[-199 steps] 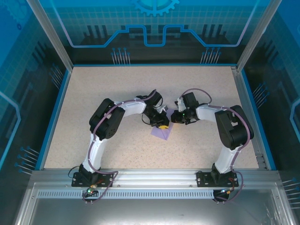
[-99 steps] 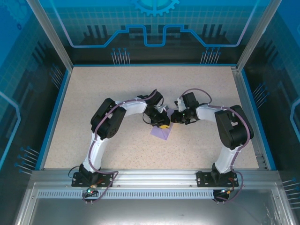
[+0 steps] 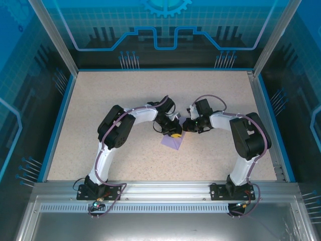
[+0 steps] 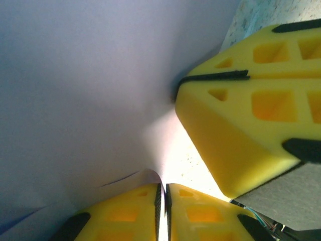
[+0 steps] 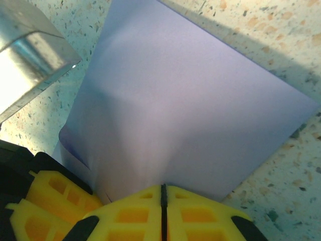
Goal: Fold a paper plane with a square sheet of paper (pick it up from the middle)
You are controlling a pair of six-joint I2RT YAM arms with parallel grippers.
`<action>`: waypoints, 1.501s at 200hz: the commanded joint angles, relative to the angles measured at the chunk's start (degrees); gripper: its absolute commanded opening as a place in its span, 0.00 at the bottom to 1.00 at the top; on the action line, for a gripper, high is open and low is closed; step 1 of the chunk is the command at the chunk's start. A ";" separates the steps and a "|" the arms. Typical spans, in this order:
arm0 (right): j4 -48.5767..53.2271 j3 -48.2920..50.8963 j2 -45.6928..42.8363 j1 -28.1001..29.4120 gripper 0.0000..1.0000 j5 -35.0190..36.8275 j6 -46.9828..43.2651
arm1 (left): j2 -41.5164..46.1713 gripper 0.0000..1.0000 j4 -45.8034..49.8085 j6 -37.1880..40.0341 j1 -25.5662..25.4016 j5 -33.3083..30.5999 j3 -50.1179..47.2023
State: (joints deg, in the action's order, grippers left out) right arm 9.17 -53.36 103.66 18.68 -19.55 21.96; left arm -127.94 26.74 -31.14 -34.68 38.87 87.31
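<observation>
The lavender square sheet of paper lies at mid-table between both arms, its far part lifted off the surface. My left gripper is part open at it; in the left wrist view the yellow fingertips are either side of a curled edge of the sheet. My right gripper is shut on the sheet, its fingertips closed on the near edge of the sheet. The two grippers sit close together, the right gripper's yellow fingers just beside the left's. The paper is a bent sheet, not a dart shape.
The speckled tabletop is ringed by a blue rim and glass walls. A grey metal block hangs over the sheet's upper left in the right wrist view. The left gripper's yellow fingers sit at that view's lower left.
</observation>
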 commanded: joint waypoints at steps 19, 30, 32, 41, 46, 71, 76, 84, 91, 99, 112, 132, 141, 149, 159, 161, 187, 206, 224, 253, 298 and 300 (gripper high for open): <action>1.28 0.15 0.48 -0.43 0.10 -0.57 -0.61 | -3.64 0.18 1.60 2.17 -0.40 -1.30 0.72; 1.47 0.02 -0.03 -0.40 0.10 -0.49 -0.66 | -3.93 0.18 1.86 2.46 -0.46 -1.58 0.63; 1.53 0.04 -0.14 -0.46 0.10 -0.49 -0.66 | -3.97 0.19 1.83 2.52 -0.43 -1.58 0.59; 1.72 -0.06 -0.63 -0.46 0.10 -0.33 -0.68 | -4.21 0.20 1.81 2.64 -0.42 -1.61 0.42; 1.86 -0.07 -0.97 -0.43 0.10 -0.30 -0.67 | -4.31 0.20 1.87 2.66 -0.40 -1.65 0.33; 2.56 0.12 -2.98 -0.53 0.12 0.66 -0.52 | -4.68 0.21 1.66 2.91 -0.41 -2.13 -0.43; 2.73 0.21 -3.55 -0.55 0.13 0.97 -0.43 | -4.69 0.22 1.60 2.85 -0.46 -2.13 -0.54; 2.95 0.39 -4.56 -0.64 0.15 1.49 -0.44 | -4.87 0.23 1.56 2.92 -0.39 -2.18 -0.59; 3.17 0.58 -5.39 -0.90 0.15 1.84 -0.43 | -5.02 0.24 1.52 2.92 -0.44 -2.14 -0.65; 3.40 0.85 -6.30 -1.29 0.16 2.18 -0.47 | -5.09 0.25 1.36 2.91 -0.39 -2.13 -0.80; 3.81 1.39 -7.83 -2.10 0.18 2.41 -0.68 | -5.08 0.26 1.14 2.90 -0.40 -2.07 -0.89; 4.40 2.36 -9.97 -3.06 0.18 2.15 -0.77 | -5.13 0.28 0.85 2.85 -0.43 -2.05 -0.95; 4.46 2.65 -11.11 -3.31 0.18 1.82 -0.72 | -5.13 0.30 0.55 2.70 -0.39 -1.96 -1.09; 4.25 3.90 -12.04 -3.58 0.18 1.14 -0.25 | -5.13 0.32 0.21 2.44 -0.39 -1.88 -1.17; 3.57 5.41 -13.25 -3.86 0.17 -0.68 0.45 | -5.22 0.34 -0.13 2.14 -0.39 -1.87 -1.17; 3.40 5.69 -13.47 -3.96 0.17 -1.13 0.61 | -5.15 0.34 -0.23 2.09 -0.39 -1.87 -1.24; 0.75 9.77 -15.65 -4.23 0.13 -6.33 3.29 | -5.08 0.35 -0.77 1.87 -0.41 -1.70 -1.35; -3.02 13.19 -16.79 -4.20 0.10 -10.66 6.16 | -4.97 0.35 -1.07 1.63 -0.39 -1.52 -1.52; -8.37 16.69 -17.58 -4.24 0.08 -14.67 10.59 | -4.71 0.34 -1.87 0.98 -0.31 -1.48 -2.03; -15.79 20.79 -17.40 -2.85 0.06 -17.12 16.69 | -4.37 0.27 -2.83 0.46 -0.35 -1.43 -2.71; -22.88 23.10 -15.28 -0.52 0.00 -15.39 21.84 | -3.47 0.18 -3.36 0.24 -0.23 -1.61 -3.70; -23.06 23.12 -15.18 -0.43 0.00 -15.24 21.95 | -3.46 0.18 -3.36 0.27 -0.22 -1.61 -3.76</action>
State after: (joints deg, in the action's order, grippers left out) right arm -7.16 -30.87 87.22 17.02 -33.61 39.53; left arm -128.31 22.94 -30.50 -34.41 41.65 86.15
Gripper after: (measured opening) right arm 0.048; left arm 0.184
